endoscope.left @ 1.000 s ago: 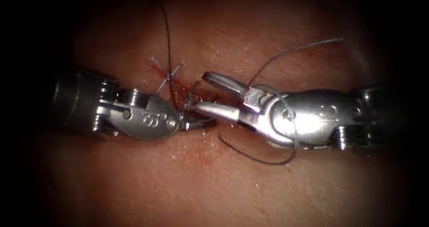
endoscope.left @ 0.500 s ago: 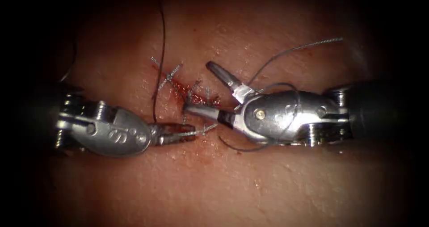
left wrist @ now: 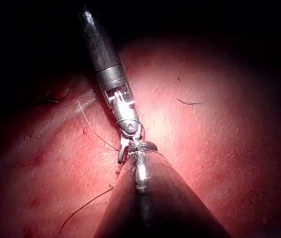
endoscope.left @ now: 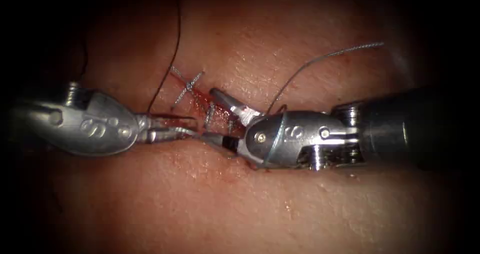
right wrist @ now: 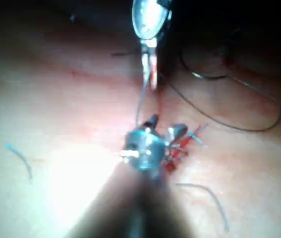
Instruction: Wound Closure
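Surgical training bench in a lab, seen through an endoscope: dark ring round a lit patch of pale pink tissue (endoscope.left: 300,204), a short cut (endoscope.left: 210,111) with red fluid (endoscope.left: 200,98) and knotted stitches (endoscope.left: 187,86), loose thread (endoscope.left: 320,59) lying about, two metal wristed tools, left tool (endoscope.left: 172,126) and right tool (endoscope.left: 215,119), meeting at the cut
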`<control>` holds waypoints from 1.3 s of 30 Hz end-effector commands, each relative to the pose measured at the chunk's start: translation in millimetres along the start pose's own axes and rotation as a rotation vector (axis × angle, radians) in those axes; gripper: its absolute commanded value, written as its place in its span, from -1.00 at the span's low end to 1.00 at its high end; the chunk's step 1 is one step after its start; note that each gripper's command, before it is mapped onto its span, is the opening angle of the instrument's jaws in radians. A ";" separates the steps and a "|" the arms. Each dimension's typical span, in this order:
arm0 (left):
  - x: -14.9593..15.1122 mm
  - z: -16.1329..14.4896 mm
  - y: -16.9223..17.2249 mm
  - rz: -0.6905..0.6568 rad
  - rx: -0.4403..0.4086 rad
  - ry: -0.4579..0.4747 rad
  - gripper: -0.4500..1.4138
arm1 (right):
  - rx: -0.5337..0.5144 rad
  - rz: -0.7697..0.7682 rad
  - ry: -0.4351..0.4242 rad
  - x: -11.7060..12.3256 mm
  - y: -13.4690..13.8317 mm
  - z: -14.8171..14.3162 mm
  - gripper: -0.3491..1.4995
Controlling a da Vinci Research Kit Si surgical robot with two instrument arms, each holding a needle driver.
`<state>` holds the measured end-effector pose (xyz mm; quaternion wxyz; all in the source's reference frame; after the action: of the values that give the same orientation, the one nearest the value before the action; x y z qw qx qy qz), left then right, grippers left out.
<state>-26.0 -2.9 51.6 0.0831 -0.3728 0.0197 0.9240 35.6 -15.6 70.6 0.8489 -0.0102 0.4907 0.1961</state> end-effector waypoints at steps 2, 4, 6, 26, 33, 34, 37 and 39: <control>0.2 0.9 -0.7 0.008 0.004 -0.003 -1.00 | 0.061 -0.009 0.001 -0.5 -1.8 0.9 -0.25; 0.5 1.3 -1.9 0.021 0.016 -0.004 -1.00 | 0.089 -0.019 -0.004 -0.5 -2.2 1.0 -0.27; 0.5 2.1 -2.8 0.033 0.020 -0.007 -1.00 | 0.118 -0.027 0.004 -0.4 -2.4 0.9 -0.27; -5.6 13.5 -1.1 0.116 -0.034 0.004 -1.00 | 0.173 -0.012 0.268 1.5 -2.4 -1.0 -0.31; -5.8 13.8 -0.6 0.124 -0.048 0.017 -1.00 | 0.128 0.056 0.394 2.8 -0.5 -2.4 -0.33; -5.8 13.8 -0.5 0.125 -0.048 0.018 -1.00 | 0.121 0.066 0.405 2.9 -0.4 -2.5 -0.34; -5.8 13.9 -0.2 0.128 -0.050 0.020 -1.00 | 0.101 0.096 0.443 3.2 0.0 -2.6 -0.34; -5.8 14.0 0.1 0.130 -0.052 0.022 -1.00 | 0.087 0.116 0.473 3.3 0.3 -2.7 -0.34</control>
<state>-30.9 -2.2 65.2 0.0120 -0.3835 0.0204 0.9232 34.2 -14.2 65.9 0.6965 0.0064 0.6841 0.2165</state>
